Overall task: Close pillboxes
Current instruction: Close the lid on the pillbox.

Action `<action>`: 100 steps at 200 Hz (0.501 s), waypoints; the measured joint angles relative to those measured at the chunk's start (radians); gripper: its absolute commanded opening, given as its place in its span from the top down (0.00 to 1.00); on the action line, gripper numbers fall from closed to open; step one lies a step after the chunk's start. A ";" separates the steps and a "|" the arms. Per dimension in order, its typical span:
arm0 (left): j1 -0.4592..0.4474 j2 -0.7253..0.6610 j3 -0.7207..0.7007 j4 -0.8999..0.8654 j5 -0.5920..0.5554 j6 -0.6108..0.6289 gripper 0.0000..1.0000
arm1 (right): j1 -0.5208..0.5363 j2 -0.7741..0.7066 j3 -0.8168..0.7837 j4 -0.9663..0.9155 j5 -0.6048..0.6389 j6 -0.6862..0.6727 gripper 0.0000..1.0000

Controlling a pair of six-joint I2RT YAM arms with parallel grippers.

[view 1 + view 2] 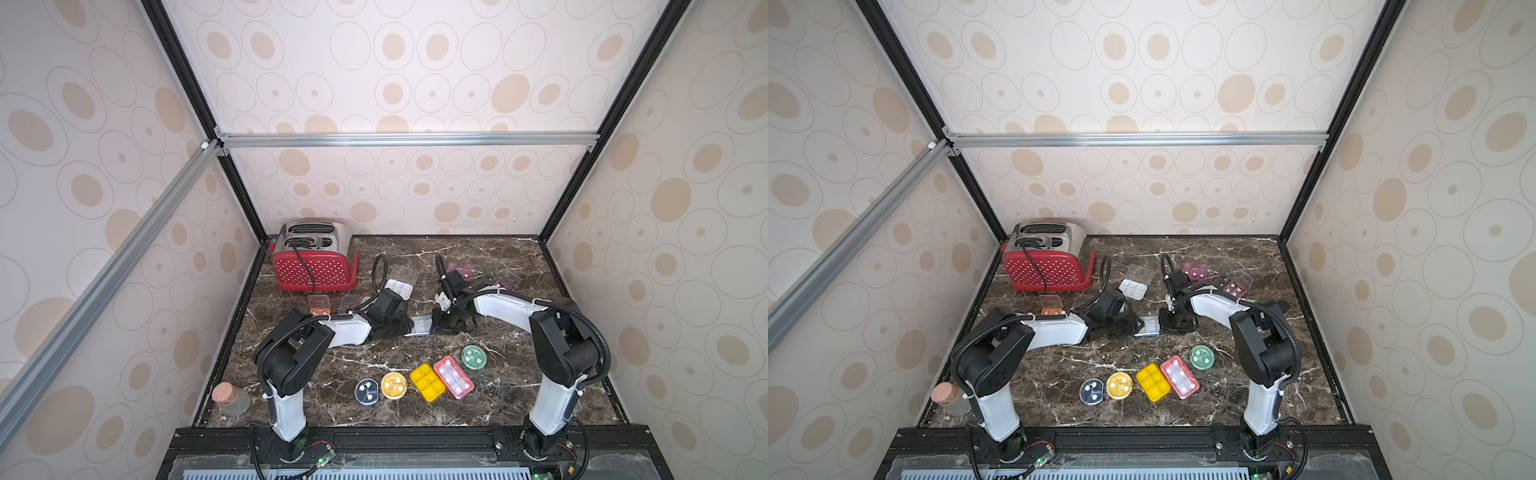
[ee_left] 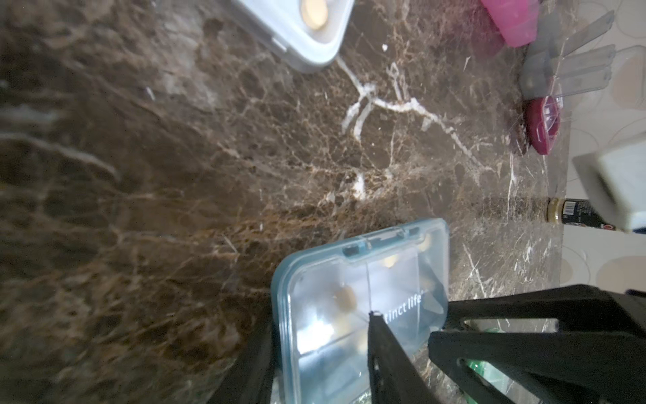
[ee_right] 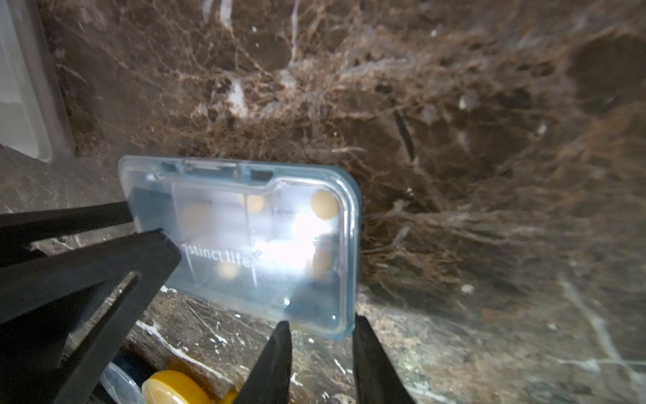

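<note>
Our left gripper (image 3: pixel 150 227) pinches one end of the blue pillbox (image 3: pixel 251 238); the right gripper (image 3: pixel 321 319), lengthwise opposite, grasps the other.

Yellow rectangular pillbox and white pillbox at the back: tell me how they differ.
The yellow rectangular pillbox lies in the front row with no lid raised; the white pillbox lies farther back, its clear lid swung open behind it. One base is yellow, the other white. Both are rectangular with several compartments.
</note>
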 measured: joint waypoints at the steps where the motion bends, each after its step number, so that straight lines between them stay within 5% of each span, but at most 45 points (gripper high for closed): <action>1: 0.000 0.000 -0.001 0.001 0.000 -0.001 0.59 | 0.000 0.000 -0.001 0.002 -0.002 0.002 0.69; 55: -0.003 -0.006 -0.020 0.048 -0.003 0.000 0.45 | 0.011 -0.010 -0.022 0.023 -0.004 0.024 0.63; 100: -0.012 -0.063 -0.028 -0.040 -0.008 0.023 0.28 | 0.029 -0.024 -0.012 -0.013 0.034 0.010 0.45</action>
